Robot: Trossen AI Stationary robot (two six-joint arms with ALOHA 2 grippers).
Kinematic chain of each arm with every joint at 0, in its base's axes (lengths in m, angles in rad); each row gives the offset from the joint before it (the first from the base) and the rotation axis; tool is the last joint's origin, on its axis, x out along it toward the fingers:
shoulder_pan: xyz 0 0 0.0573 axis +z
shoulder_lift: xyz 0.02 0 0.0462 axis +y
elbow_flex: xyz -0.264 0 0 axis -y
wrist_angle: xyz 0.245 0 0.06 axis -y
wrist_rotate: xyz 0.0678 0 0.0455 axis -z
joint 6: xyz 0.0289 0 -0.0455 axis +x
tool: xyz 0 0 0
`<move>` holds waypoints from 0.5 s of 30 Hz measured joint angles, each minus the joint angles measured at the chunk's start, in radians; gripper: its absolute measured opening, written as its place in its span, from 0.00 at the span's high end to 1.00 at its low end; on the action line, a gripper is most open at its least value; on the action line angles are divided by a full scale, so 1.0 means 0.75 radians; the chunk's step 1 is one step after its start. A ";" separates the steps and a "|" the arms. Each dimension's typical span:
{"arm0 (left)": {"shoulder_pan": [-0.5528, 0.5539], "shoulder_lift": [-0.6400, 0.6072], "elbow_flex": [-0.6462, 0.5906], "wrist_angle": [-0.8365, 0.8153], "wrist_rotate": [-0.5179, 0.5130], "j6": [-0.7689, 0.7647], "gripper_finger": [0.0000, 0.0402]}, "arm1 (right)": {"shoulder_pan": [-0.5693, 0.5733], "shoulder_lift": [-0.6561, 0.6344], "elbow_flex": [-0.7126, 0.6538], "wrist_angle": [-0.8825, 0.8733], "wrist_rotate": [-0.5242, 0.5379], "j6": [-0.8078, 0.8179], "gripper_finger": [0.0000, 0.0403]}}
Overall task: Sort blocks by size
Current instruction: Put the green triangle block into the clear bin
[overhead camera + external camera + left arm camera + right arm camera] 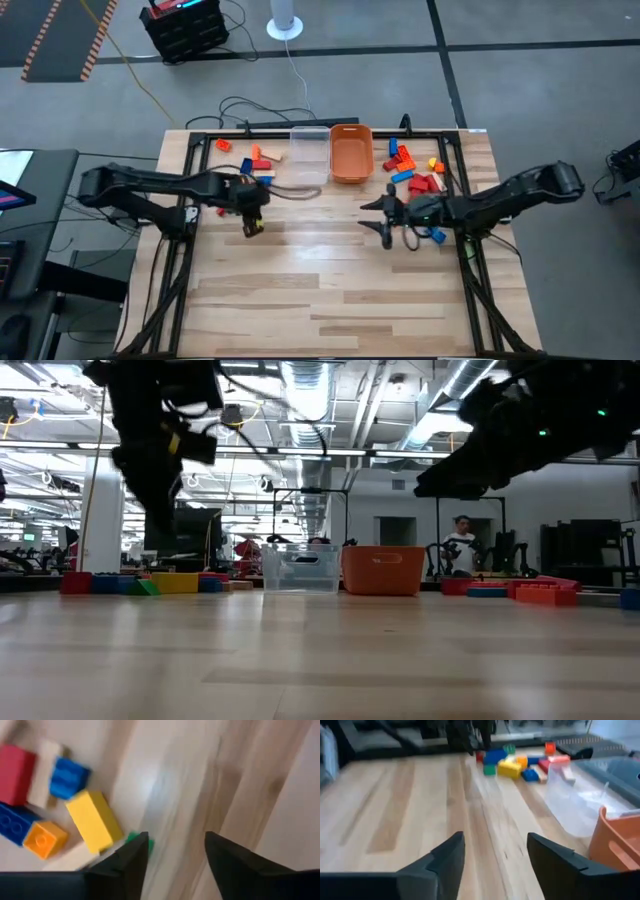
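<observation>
A wooden bench seen from above. The blocks lie in two heaps at its far edge, one left of a clear tub, one right of an orange tub. The left gripper hangs near the left heap, jaws apart and empty; the right gripper hovers near the right heap, jaws likewise released. The blocks look light, rigid and smooth-sided, best pinched across two flat opposite faces, one at a time.
</observation>
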State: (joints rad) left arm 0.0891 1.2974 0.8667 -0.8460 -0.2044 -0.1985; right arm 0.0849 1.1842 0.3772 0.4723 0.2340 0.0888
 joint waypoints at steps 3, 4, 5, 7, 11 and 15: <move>-0.015 0.095 0.015 -0.097 0.004 0.069 0.47 | 0.001 0.051 0.074 -0.096 0.001 -0.027 0.36; -0.015 0.121 0.015 -0.129 0.004 0.094 0.46 | 0.001 0.066 0.085 -0.100 0.001 -0.030 0.36; -0.015 0.148 0.015 -0.160 0.003 0.117 0.46 | 0.002 0.077 0.087 -0.100 0.001 -0.035 0.36; -0.014 0.190 0.015 -0.211 -0.010 0.143 0.46 | 0.002 0.092 0.086 -0.102 0.001 -0.047 0.36; -0.014 0.229 0.015 -0.238 -0.105 0.179 0.46 | 0.000 0.106 0.086 -0.102 0.001 -0.050 0.36; -0.011 0.231 0.015 -0.235 -0.144 0.203 0.46 | 0.000 0.105 0.086 -0.100 0.002 -0.050 0.36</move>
State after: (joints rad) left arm 0.0807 1.4708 0.8776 -1.0222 -0.3126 -0.0462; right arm 0.0849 1.2633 0.4416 0.3969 0.2352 0.0509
